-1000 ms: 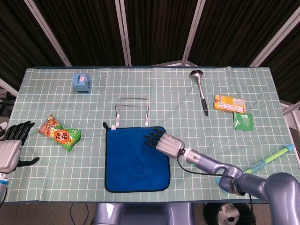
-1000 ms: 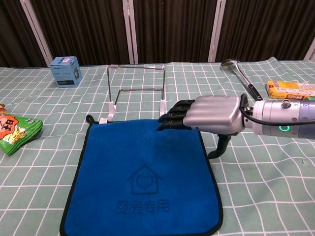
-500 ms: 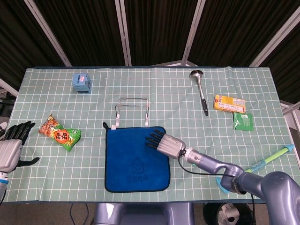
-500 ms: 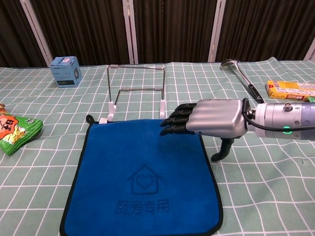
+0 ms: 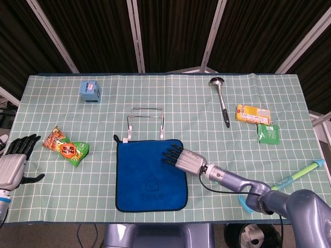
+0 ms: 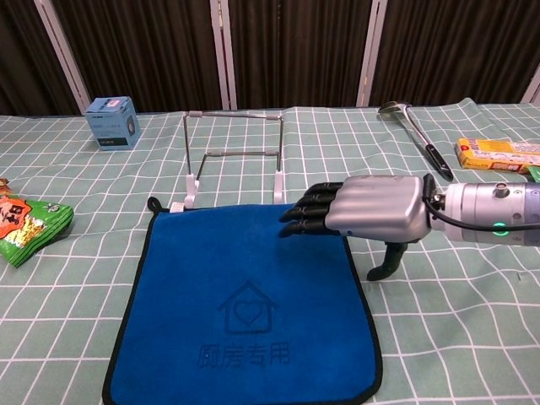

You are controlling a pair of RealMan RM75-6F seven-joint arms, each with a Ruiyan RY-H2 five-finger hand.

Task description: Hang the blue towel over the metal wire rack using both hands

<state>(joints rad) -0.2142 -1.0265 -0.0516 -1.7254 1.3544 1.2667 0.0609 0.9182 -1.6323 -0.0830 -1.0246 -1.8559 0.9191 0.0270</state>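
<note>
**Towel flat, nothing gripped yet: we need both far corners**

Head view first. The blue towel [image 5: 150, 175] lies spread flat on the bench [image 5: 196, 108], its far edge just in front of the metal wire rack [image 5: 147, 123]. The right robot hand [image 5: 179, 157] hovers over the towel's far right corner, fingers stretched out and apart, holding nothing. The left robot hand [image 5: 14, 161] sits way off at the bench's left edge, also empty with fingers apart. Our take: we should pinch right at the corner hem, not the middle, and bring the left hand over to the opposite far corner so the lift stays level. The snack packet [image 5: 66, 146] lies near the left hand's route, so we'd swing round it. The ladle [image 5: 221, 102], yellow box [image 5: 252, 113] and blue box [image 5: 90, 91] are well clear.

Chest view. The right robot hand [image 6: 359, 212] floats palm down, fingertips [image 6: 295, 221] above the towel's [image 6: 245, 312] far right edge, thumb hanging beside it. The rack [image 6: 234, 156] stands upright just behind; we'd lift high enough to clear its top bar.
</note>
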